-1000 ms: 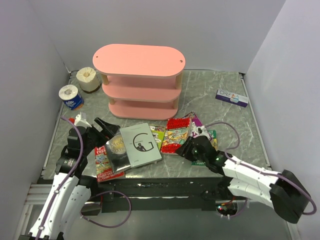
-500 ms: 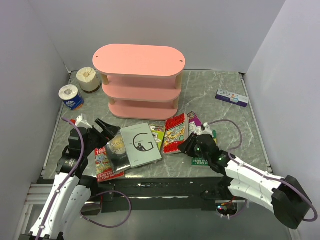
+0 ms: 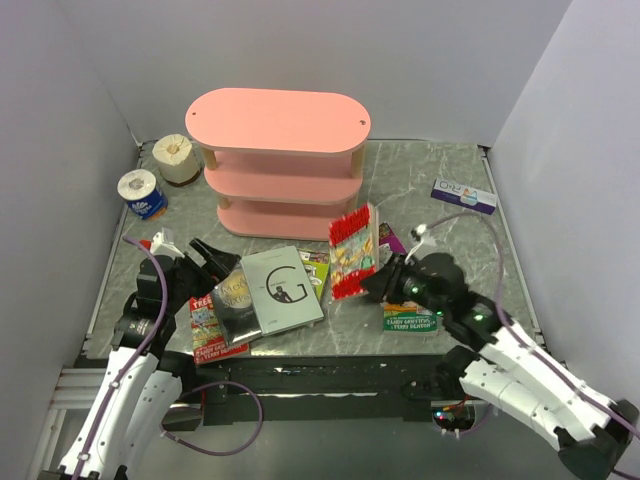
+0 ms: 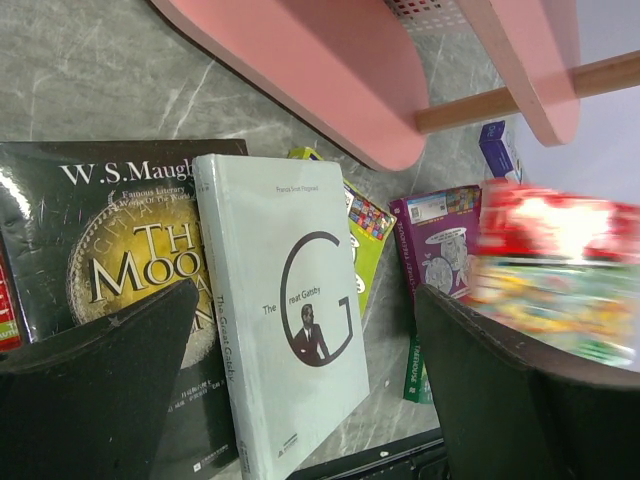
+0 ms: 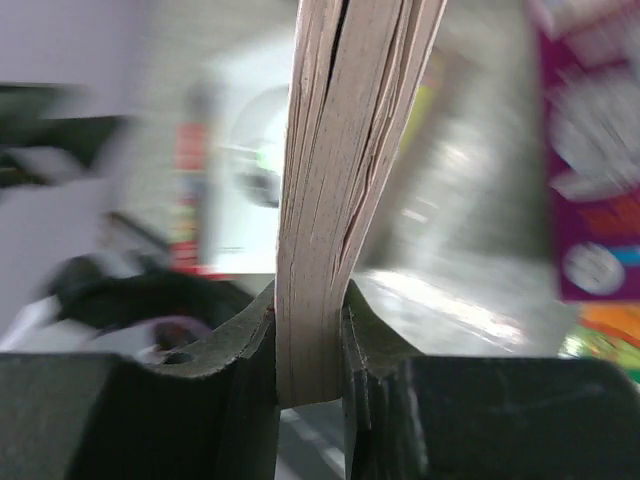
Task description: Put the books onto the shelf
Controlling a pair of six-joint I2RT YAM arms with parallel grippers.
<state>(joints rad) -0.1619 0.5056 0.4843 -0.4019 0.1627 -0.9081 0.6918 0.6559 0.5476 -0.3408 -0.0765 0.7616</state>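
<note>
Right gripper, jaws clamped on the page edge of one red book. The book stands upright between the fingers, just in front of the pink shelf. Left gripper, jaws wide apart, hovers over the grey "G" book and the dark book. Seven books in all: the other four, a second red book, lime-green book, purple book and green book, lie flat on the table. One shelf, three tiers.

Bare table between my red book and shelf front (all three tiers open); grey book lies flat leftward.
</note>
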